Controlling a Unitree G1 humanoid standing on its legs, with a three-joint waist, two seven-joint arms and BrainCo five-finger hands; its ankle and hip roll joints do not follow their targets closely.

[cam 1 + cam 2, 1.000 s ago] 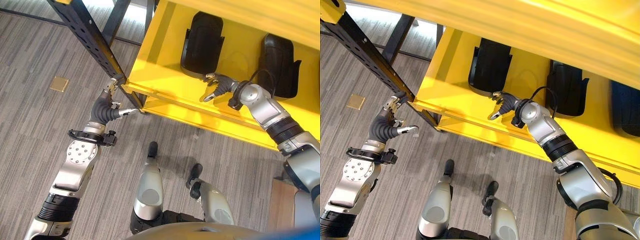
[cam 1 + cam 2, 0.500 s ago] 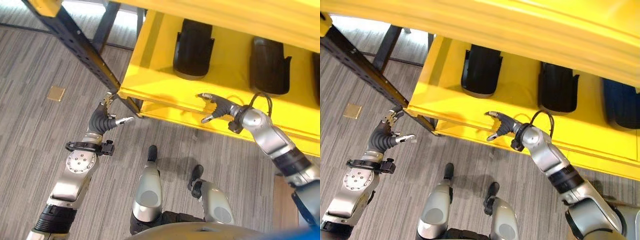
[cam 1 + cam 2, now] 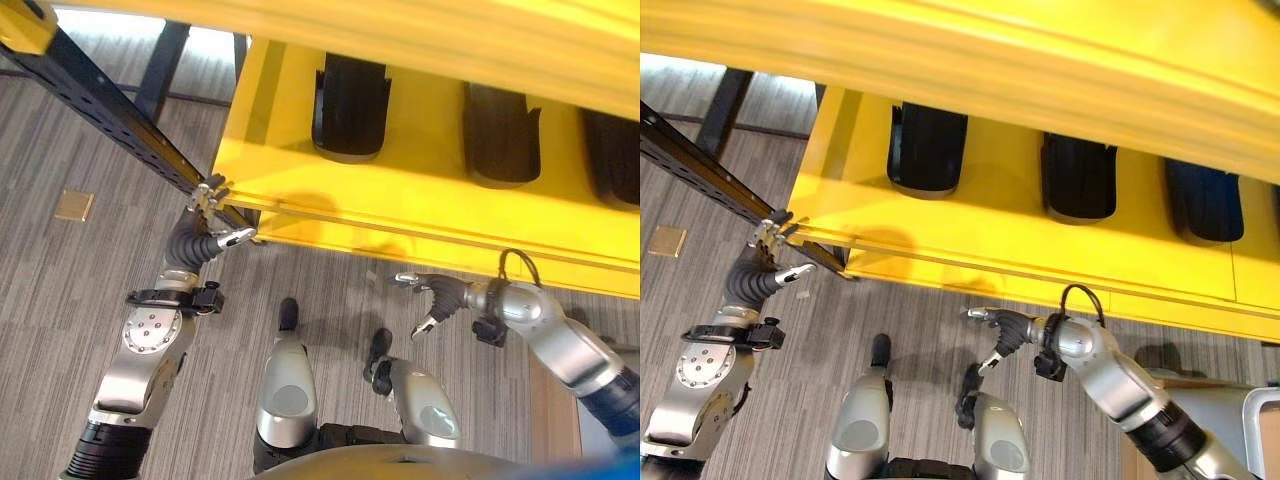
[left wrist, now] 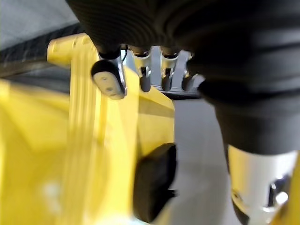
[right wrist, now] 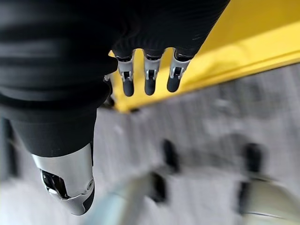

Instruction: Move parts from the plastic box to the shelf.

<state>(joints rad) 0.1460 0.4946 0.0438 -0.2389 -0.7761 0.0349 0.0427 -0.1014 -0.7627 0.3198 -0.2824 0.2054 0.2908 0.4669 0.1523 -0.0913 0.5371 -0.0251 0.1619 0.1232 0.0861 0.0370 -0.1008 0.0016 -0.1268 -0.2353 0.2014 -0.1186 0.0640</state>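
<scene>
Three black moulded parts stand in a row on the yellow shelf (image 3: 300, 190): one at the left (image 3: 350, 105), one in the middle (image 3: 500, 135) and one at the right (image 3: 1205, 198). My right hand (image 3: 438, 297) hangs open and empty over the carpet, clear of the shelf's front edge, in front of the gap between the left and middle parts. In the right wrist view its fingers (image 5: 147, 77) are straight, with the yellow edge (image 5: 234, 47) past them. My left hand (image 3: 205, 228) is open and holds nothing, close to the shelf's left front corner. The left wrist view shows one black part (image 4: 152, 187).
A black perforated upright (image 3: 110, 110) slants down to the shelf's left corner, right by my left hand. An upper yellow shelf beam (image 3: 1040, 70) overhangs the parts. A small brass plate (image 3: 74, 206) sits in the grey carpet at the left.
My right hand has come out of the shelf, away from the left black part, and moved back past the front edge. The camera has shifted. The left hand stays by the corner.
</scene>
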